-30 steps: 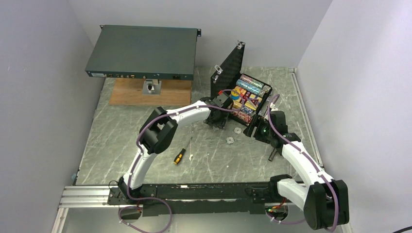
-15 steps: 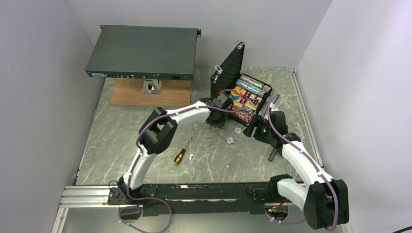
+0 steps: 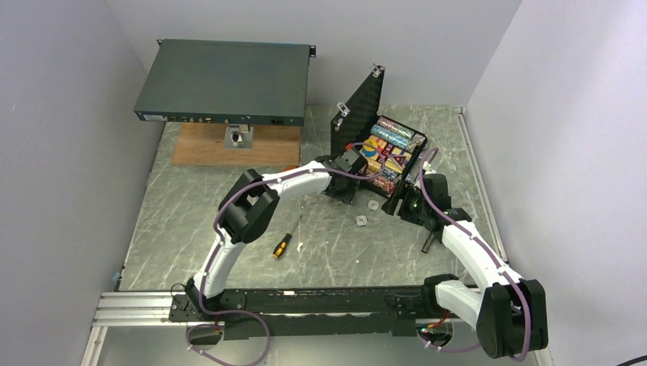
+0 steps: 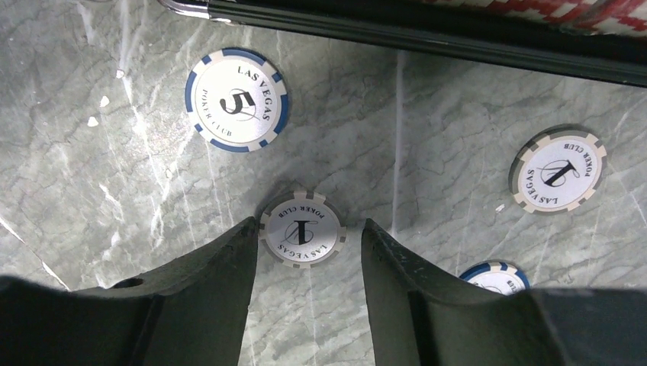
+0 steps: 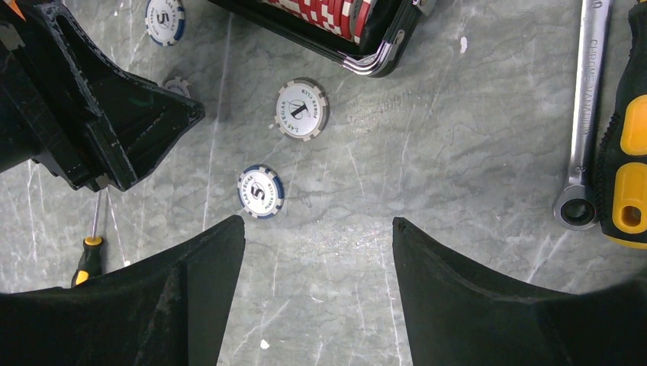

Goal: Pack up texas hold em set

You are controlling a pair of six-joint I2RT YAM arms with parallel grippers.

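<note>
The black case (image 3: 398,169) sits open at the far right of the tabletop (image 3: 175,213). Its lid (image 3: 360,103) stands up on its left. Its long side runs from near to far and leans a bit, with chip rows (image 3: 393,139) packed inside. Only the left wrist view shows the left fingers (image 4: 214,290) spread on each side of a flat white chip (image 4: 302,229); I cannot tell if they touch it. Only the right wrist view shows the right fingers (image 5: 183,290) spread wide above a blue-edged chip (image 5: 261,191), with a wrench (image 5: 589,114) nearby.

Robot lab: walled table (image 3: 191,217), rack unit (image 3: 225,80).
</note>
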